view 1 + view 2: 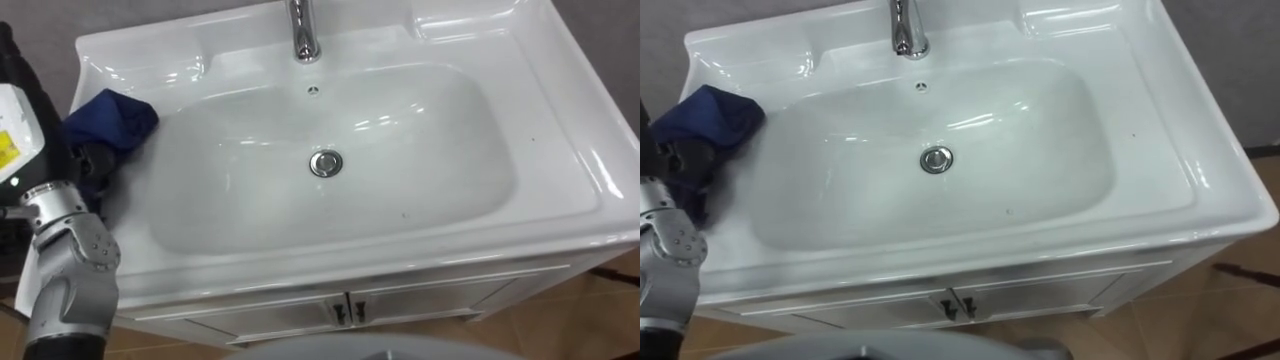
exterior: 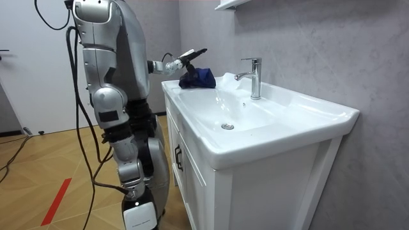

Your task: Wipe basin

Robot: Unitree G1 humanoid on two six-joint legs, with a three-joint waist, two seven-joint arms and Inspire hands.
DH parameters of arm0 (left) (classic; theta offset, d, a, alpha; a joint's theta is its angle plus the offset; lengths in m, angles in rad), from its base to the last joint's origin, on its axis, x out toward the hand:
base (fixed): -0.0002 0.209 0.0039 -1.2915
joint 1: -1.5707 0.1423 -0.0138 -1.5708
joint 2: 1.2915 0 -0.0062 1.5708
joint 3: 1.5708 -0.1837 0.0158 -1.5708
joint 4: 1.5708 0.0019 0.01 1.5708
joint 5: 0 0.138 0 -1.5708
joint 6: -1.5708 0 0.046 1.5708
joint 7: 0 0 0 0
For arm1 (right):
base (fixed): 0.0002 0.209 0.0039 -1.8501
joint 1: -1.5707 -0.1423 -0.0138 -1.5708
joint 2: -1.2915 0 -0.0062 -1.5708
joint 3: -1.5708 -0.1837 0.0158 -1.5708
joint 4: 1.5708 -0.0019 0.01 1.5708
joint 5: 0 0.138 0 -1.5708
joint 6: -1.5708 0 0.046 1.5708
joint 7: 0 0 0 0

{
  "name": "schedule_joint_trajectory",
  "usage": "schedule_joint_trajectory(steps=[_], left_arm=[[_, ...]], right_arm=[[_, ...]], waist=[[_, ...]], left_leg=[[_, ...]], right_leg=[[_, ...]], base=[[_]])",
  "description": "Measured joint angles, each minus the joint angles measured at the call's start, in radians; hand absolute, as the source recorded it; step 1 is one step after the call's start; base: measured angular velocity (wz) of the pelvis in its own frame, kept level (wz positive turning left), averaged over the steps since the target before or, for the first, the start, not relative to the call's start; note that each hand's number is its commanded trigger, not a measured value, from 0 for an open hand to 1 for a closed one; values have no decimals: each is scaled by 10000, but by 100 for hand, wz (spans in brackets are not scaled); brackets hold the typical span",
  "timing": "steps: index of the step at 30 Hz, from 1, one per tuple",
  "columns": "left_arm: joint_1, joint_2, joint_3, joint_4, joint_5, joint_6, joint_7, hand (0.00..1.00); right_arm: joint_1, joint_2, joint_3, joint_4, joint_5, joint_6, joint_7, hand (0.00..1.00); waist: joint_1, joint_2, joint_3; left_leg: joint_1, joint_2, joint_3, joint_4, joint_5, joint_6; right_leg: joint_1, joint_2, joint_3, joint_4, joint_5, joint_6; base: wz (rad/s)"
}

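Stands at the front of the vanity cabinet [image 2: 268, 179], reaching the left hand [image 1: 92, 165] to the near-left ledge of the basin [image 1: 560, 150]. The hand is open: pressed against the blue cloth [image 1: 112, 115] and partly tucked under it, not clasping it.

Biggest worry first, as a judgement only: the bowl, all of it to the right of the hand and lower down. Risks leaving the cloth behind on the ledge when sweeping down that glossy slope with a loose hold, or skating over the surface without real pressure. Also risks pressing the body into the cabinet front when stretching across to the side farthest from the hand.

Next, the faucet [image 1: 303, 30], ahead of the hand and well to its right, on the back edge. Risks knocking the wrist against it, or wrapping cloth round its base, on any broad stroke along the back wall.

Then the cloth itself, bunched just ahead of the hand and touching it, close to the outer left edge. Risks going over that edge to the floor with one outward nudge.

Smallest: the drain [image 1: 325, 163], right of the hand at the bowl's bottom, and the overflow hole [image 1: 313, 90] beyond it. Risks catching a loose fold on either while dragging across.
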Motion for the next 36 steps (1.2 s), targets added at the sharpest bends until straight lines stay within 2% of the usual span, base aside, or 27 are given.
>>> schedule_joint_trajectory(steps=[1,2,4,8,10,12,13,16,20,26,30,36], left_arm=[[-4,-12,2,0,-835,-57,-1,0],[-9,-22,5,0,-1229,-61,-1,0],[-14,-28,6,-3,-3046,-78,-24,0],[-13,-107,6,-53,-5057,-90,-270,0],[-16,-107,6,-220,-6386,-140,-536,0],[-61,-106,6,-221,-7295,-219,-693,0],[-103,-107,6,-222,-7792,-242,-827,0],[-153,-106,6,-227,-8706,-261,-1118,0],[-217,-106,65,-387,-9021,-265,-1448,0],[-239,-105,301,-1217,-9114,-270,-1955,0],[-297,-105,415,-1329,-9109,-271,-2160,0],[-542,-104,415,-1328,-9102,-312,-1977,0]], right_arm=[[-19,2,-1,20,1,-6,14,0],[-34,3,-1,34,1,-9,28,0],[-94,1,24,26,37,7,157,0],[-116,5,-14,-140,-6,44,302,0],[-107,4,-14,-303,-25,64,415,0],[-109,5,-14,-393,-17,62,450,0],[-116,5,-15,-411,20,61,498,0],[-112,5,-15,-424,10,62,599,0],[-89,28,-17,-422,-25,57,651,0],[-83,32,-41,-430,-25,56,649,0],[-53,43,-301,-418,-64,55,648,0],[-64,41,-325,-384,-115,52,702,0]], waist=[[-24,3,2],[-38,4,3],[-100,-2,8],[-149,-53,28],[-162,-119,72],[-160,-157,87],[-162,-116,56],[-149,-133,46],[-143,-174,53],[-159,-290,67],[-158,-270,64],[-149,-185,69]], left_leg=[[2,-1,-3,0,0,0],[5,-1,-3,0,0,0],[1,0,-2,2,0,0],[16,-1,-2,3,0,0],[17,-1,-11,9,0,0],[16,-1,-3,10,0,0],[15,-1,-3,14,0,0],[14,0,8,12,0,0],[18,2,12,13,0,0],[17,3,16,16,0,0],[13,3,22,16,0,0],[5,1,-4,12,0,0]], right_leg=[[-2,-2,-2,2,0,0],[-3,-1,0,2,0,0],[-3,-1,-7,6,-1,0],[-10,-3,5,15,-5,1],[-12,-2,3,10,-5,1],[-17,-3,11,8,-5,1],[-15,-2,11,7,-4,2],[-12,1,22,23,-4,1],[-9,1,16,46,-4,1],[12,-1,10,47,-4,1],[-5,1,24,31,-4,2],[-3,2,4,18,-4,2]], base=[[0],[0],[0],[0],[0],[0],[0],[0],[0],[0],[0],[0]])
